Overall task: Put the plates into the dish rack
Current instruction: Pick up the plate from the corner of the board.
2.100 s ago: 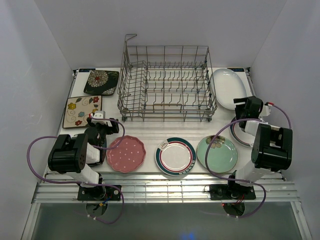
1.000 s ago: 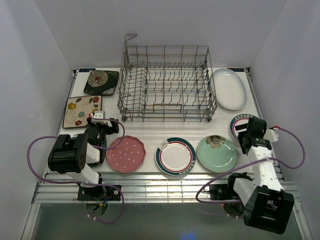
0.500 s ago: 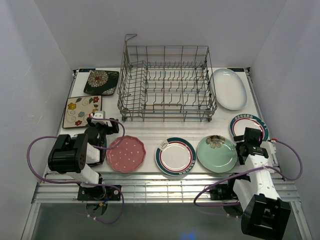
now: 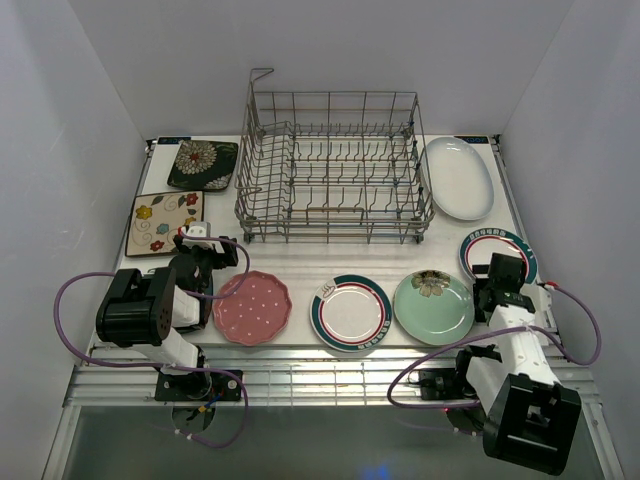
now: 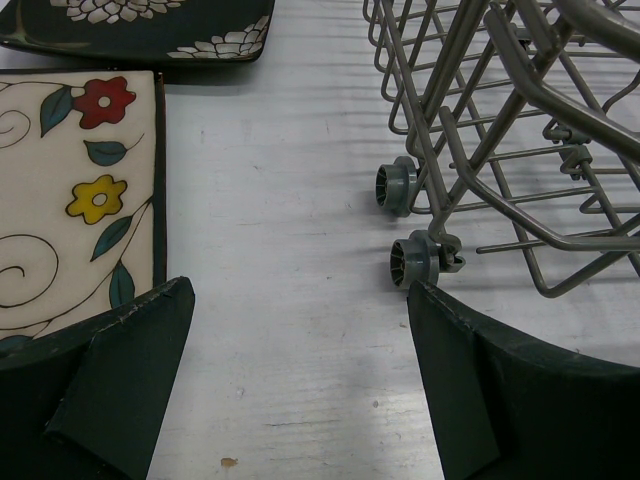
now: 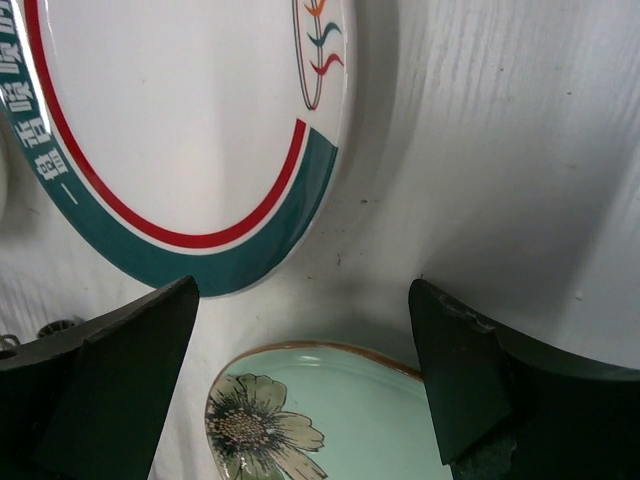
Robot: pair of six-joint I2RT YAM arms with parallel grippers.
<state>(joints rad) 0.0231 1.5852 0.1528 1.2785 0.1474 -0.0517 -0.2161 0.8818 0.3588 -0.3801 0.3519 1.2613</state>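
The grey wire dish rack (image 4: 330, 165) stands at the back centre. Along the front lie a pink dotted plate (image 4: 251, 307), a green-rimmed round plate (image 4: 350, 312) and a mint floral plate (image 4: 433, 306). A second green-rimmed plate (image 4: 490, 243) lies at the right, with a white oval plate (image 4: 458, 177) behind it. My right gripper (image 4: 503, 288) is open and low, between the mint plate (image 6: 330, 420) and the right-hand round plate (image 6: 180, 120); the mint rim lies between its fingers (image 6: 305, 290). My left gripper (image 5: 300, 290) is open over bare table, holding nothing.
A cream floral square plate (image 4: 165, 222) and a black floral square plate (image 4: 203, 164) lie at the back left. The left wrist view shows the cream plate (image 5: 70, 190) on its left and the rack's wheeled corner (image 5: 420, 260) on its right. White walls close in the table.
My right arm has swung from beside the white oval plate down to the near right, settling low by the mint plate. The left arm and all plates have not moved.
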